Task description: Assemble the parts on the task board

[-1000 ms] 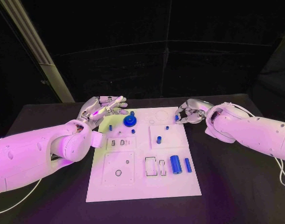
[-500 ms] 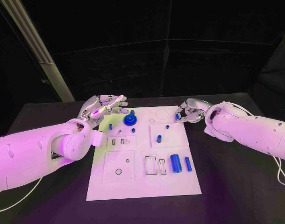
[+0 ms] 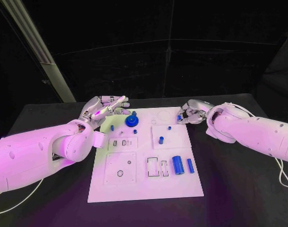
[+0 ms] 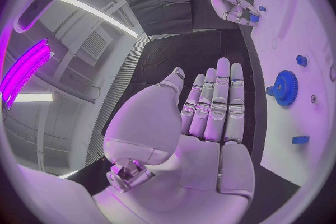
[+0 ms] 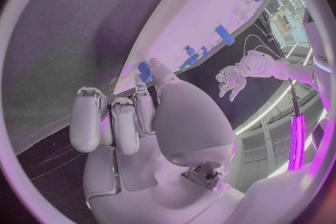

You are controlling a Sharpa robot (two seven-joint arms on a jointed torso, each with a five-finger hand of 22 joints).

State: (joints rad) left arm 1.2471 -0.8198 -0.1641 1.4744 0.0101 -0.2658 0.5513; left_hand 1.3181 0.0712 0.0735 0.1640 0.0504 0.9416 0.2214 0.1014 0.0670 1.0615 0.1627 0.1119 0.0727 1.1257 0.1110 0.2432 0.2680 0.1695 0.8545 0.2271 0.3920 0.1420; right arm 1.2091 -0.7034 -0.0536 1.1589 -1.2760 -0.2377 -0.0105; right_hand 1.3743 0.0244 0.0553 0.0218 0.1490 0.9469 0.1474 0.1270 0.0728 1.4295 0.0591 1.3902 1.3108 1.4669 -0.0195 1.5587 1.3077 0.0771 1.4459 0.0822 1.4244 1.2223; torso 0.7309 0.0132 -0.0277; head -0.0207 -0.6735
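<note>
The right hand [image 3: 192,115] pinches a small blue part [image 3: 179,118] at the task board [image 3: 144,189]'s far right edge, the left hand [image 3: 106,108] hovers spread and empty, and with a gear [image 3: 131,122] seated but two cylinders [image 3: 182,165] lying loose, much seems left.

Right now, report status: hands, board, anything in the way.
Left hand open, fingers straight, at the task board's far left corner. Right hand pinches a small blue part at the far right edge. Blue gear seated. Nothing in the way.

White task board [image 3: 144,189] flat on the table; blue gear [image 3: 131,122] flat near its far edge, two blue cylinders [image 3: 177,165] lying nearer.
</note>
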